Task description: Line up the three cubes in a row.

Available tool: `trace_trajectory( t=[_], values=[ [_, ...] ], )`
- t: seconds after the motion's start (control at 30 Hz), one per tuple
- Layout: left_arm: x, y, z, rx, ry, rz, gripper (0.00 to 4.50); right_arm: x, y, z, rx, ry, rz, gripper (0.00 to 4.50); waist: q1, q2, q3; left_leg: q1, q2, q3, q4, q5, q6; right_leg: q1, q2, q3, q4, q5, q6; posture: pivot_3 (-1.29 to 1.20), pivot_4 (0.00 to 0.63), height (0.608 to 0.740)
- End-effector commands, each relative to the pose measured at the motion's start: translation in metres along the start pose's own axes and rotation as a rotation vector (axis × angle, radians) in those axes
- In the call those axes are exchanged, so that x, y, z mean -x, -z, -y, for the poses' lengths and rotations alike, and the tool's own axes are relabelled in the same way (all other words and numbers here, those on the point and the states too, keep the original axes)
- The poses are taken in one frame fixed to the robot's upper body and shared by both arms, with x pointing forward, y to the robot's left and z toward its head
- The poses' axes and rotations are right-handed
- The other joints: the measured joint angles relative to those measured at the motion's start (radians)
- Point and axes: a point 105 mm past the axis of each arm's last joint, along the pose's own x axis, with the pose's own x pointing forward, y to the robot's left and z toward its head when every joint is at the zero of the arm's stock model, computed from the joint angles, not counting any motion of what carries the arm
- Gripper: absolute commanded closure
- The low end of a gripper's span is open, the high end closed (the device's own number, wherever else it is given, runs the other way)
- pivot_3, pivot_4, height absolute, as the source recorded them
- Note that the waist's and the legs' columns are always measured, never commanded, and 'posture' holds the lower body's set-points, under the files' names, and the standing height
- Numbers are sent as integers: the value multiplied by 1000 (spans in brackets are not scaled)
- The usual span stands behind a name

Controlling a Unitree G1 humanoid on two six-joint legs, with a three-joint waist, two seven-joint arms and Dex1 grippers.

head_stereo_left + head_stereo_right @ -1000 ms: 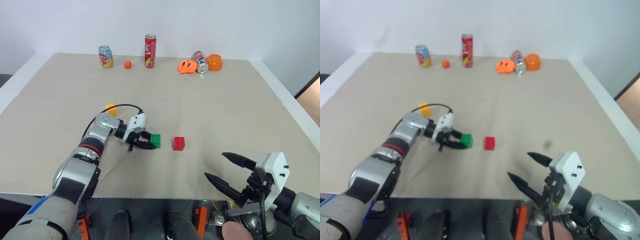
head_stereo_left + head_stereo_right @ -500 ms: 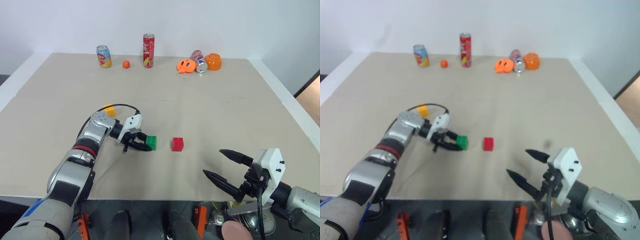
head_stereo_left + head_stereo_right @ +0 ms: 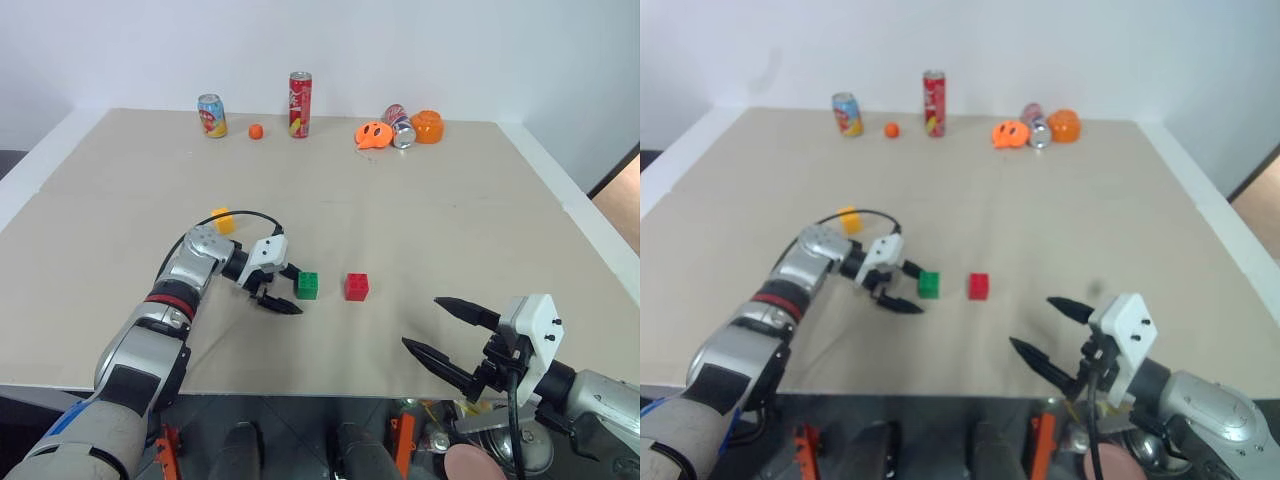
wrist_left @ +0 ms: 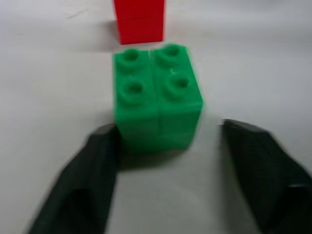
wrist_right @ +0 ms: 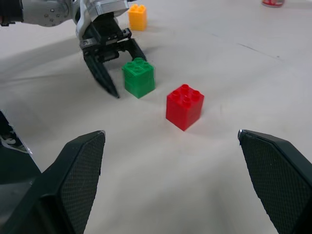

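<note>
Left wrist view has the left claw (image 4: 161,161) spread wide around one green cube (image 4: 156,95), one red cube (image 4: 140,20) just past it. One yellow cube (image 3: 222,219) sits apart on the worktop (image 3: 450,210). Right claw (image 3: 452,335) hangs spread too.

A beige table (image 3: 420,220) fills the middle of the frame. Lower centre stand a green cube (image 3: 307,285) and a red cube (image 3: 356,287), near each other but apart; a yellow cube (image 3: 222,220) sits to their upper left. Along the top edge are two upright cans (image 3: 211,114), a small orange ball (image 3: 255,131), a tipped can (image 3: 400,125) and two orange objects (image 3: 374,133).
</note>
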Motion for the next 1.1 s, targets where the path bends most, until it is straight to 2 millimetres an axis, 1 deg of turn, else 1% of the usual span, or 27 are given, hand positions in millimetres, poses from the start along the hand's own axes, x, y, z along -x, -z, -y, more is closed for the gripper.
trace_trajectory(
  t=[0.03,0.17,0.3,0.37,0.43,0.47,0.5,0.53,0.57,0.6,0.63,0.67,0.7,0.73,0.8,0.83,0.87,0.9,0.93,0.97,1.07,1.1],
  values=[
    [7,10,-4,37,-61,-39,52,-2,-7,2,30,-2,31,0,0,0,0,1,0,0,0,0,-1,1,0,0,0,0,0,0,150,740],
    [19,12,-10,51,-115,-51,52,-5,-10,5,38,-19,42,0,-5,0,1,3,1,-1,0,-2,-3,2,-3,-3,-4,0,0,0,150,740],
    [39,18,-17,44,-196,-92,52,-9,-14,7,49,-54,54,0,-18,1,1,6,3,-2,-1,-2,-3,3,-7,-11,-11,0,0,0,150,740],
    [48,20,-19,43,-232,-105,52,-12,-16,8,57,-70,58,0,-28,2,2,8,8,-3,-3,-2,-3,6,-7,-20,-21,0,-1,0,150,740],
    [57,22,-21,45,-263,-115,52,-15,-19,11,67,-89,61,0,-31,4,2,9,13,-7,-6,-4,-1,9,-7,-31,-37,4,-4,0,150,740],
    [61,23,-22,49,-278,-116,52,-16,-20,12,70,-98,63,0,-33,6,2,8,14,-10,-6,-6,1,10,-8,-36,-45,8,-7,0,150,740],
    [65,23,-22,54,-288,-112,52,-17,-21,13,73,-106,65,0,-35,13,1,5,17,-14,-6,-7,4,11,-7,-43,-60,21,-7,0,150,740],
    [68,24,-22,56,-296,-111,52,-18,-22,14,75,-114,66,0,-34,24,-1,-1,25,-19,-6,-8,5,13,-4,-55,-81,39,-7,0,150,740],
    [71,24,-21,57,-301,-111,52,-19,-22,15,77,-120,67,0,-30,22,-1,-18,47,-22,-9,-9,5,14,-2,-67,-102,70,-7,0,150,740],
    [73,24,-20,61,-300,-108,52,-19,-23,16,78,-127,67,0,-24,5,-6,-29,51,-11,-11,-9,6,6,-18,-76,-71,69,-12,0,150,740],
    [76,25,-18,65,-296,-107,52,-20,-23,17,81,-135,64,0,-13,-7,-4,-24,47,17,-11,-7,7,10,-42,-73,16,36,-8,0,150,740],
    [79,25,-16,68,-290,-105,52,-21,-23,18,86,-144,61,0,-6,-8,1,-16,44,41,-12,-4,8,14,-54,-58,55,-39,19,0,150,740],
    [82,26,-14,73,-280,-102,52,-22,-23,19,87,-154,60,0,2,-6,3,-7,31,51,-18,-3,7,9,-54,-50,62,-49,13,0,150,740],
    [85,25,-12,85,-268,-96,52,-23,-24,20,89,-166,61,0,5,1,3,-1,25,45,-27,-3,7,7,-53,-50,55,-50,6,0,150,740],
    [91,24,-6,108,-235,-84,52,-26,-26,22,95,-183,60,0,5,4,2,3,24,33,-39,-1,4,13,-53,-58,50,-49,1,0,150,740],
    [94,21,-3,110,-215,-71,52,-27,-27,22,98,-191,61,0,3,6,2,5,24,24,-42,6,-5,16,-51,-63,50,-48,-1,0,150,740],
    [98,17,-2,128,-213,-54,52,-28,-28,23,102,-198,62,0,2,8,2,5,24,15,-41,9,-8,19,-46,-65,50,-48,-1,0,150,740],
    [103,10,-4,149,-221,-21,52,-30,-28,24,104,-203,64,0,0,9,2,4,23,9,-39,17,-5,20,-41,-67,50,-49,-2,0,150,740],
    [109,1,-6,170,-236,21,52,-31,-30,24,107,-209,68,0,-1,9,2,2,23,4,-37,29,-6,19,-35,-68,50,-49,-2,0,150,740],
    [113,-7,-9,187,-258,58,52,-33,-31,24,109,-214,72,0,-4,9,2,-3,24,0,-32,36,-5,18,-33,-68,48,-50,0,0,150,740],
    [128,-26,-16,210,-360,132,52,-38,-34,23,117,-224,91,0,-7,8,2,-13,24,1,-23,37,-4,16,-29,-61,38,-49,7,0,150,740],
    [132,-30,-17,212,-392,145,52,-40,-35,24,123,-223,96,0,-7,8,2,-16,23,2,-23,36,-5,15,-29,-58,34,-48,14,0,150,740]
  ],
)
